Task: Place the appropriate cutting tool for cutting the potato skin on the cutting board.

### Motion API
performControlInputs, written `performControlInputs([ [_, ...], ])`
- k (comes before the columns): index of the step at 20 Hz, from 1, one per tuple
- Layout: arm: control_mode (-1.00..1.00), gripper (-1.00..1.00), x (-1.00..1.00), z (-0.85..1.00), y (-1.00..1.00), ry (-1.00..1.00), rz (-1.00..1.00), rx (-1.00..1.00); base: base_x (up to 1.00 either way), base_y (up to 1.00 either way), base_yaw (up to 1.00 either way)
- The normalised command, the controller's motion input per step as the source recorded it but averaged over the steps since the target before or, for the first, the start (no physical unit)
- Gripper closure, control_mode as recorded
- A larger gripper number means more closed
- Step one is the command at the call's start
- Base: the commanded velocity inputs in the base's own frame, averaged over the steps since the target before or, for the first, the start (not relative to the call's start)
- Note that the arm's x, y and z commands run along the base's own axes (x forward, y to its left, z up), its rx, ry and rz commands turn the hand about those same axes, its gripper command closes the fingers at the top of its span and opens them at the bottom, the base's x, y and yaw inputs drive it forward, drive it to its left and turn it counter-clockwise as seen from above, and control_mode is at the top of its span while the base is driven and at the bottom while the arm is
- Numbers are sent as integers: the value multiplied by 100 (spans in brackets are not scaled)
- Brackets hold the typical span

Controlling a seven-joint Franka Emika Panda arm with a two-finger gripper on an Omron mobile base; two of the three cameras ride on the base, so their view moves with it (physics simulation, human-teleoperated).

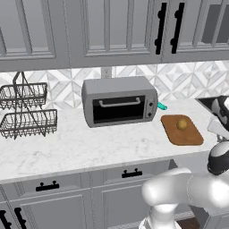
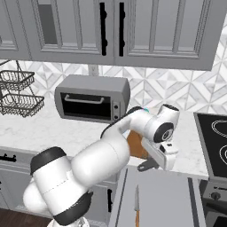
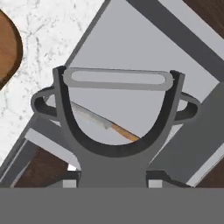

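1. Holding a dark grey peeler (image 3: 117, 131) in my pincer (image 2: 153, 165), fingers clamped together on its handle; in the hand view its U-shaped fork rises up the middle with the pale blade bar across the top
2. I hang just past the counter's front edge, above an open drawer (image 2: 159, 197) with a flat grey bottom
3. A knife (image 2: 137, 203) with a silver blade and an orange-brown handle lies in that drawer, below the peeler; in the hand view I see it through the fork (image 3: 103, 124)
4. The cutting board (image 1: 181, 129) lies flat on the white marble counter (image 1: 80, 143), just right of the toaster oven (image 1: 118, 102); my arm covers most of it in the right base view
5. The potato (image 1: 182, 124) sits on the board, toward its back half
6. A teal object (image 1: 162, 106) lies behind the board, beside the oven's right end
7. Farthest left stands a two-tier wire basket rack (image 1: 26, 111), against the tiled wall
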Motion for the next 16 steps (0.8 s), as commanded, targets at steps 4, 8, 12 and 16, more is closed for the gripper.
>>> performControlInputs([
  [4, -100, 100, 75, 0, 13, -11, 0, 0, 0, 0, 0],
  [8, -100, 100, 78, 0, 20, -11, 0, 0, 0, 0, 0],
  [12, -100, 100, 70, -2, 37, -6, 0, 0, 0, 0, 0],
  [16, -100, 100, 58, -20, 45, 0, 0, 0, 0, 0, 0],
])
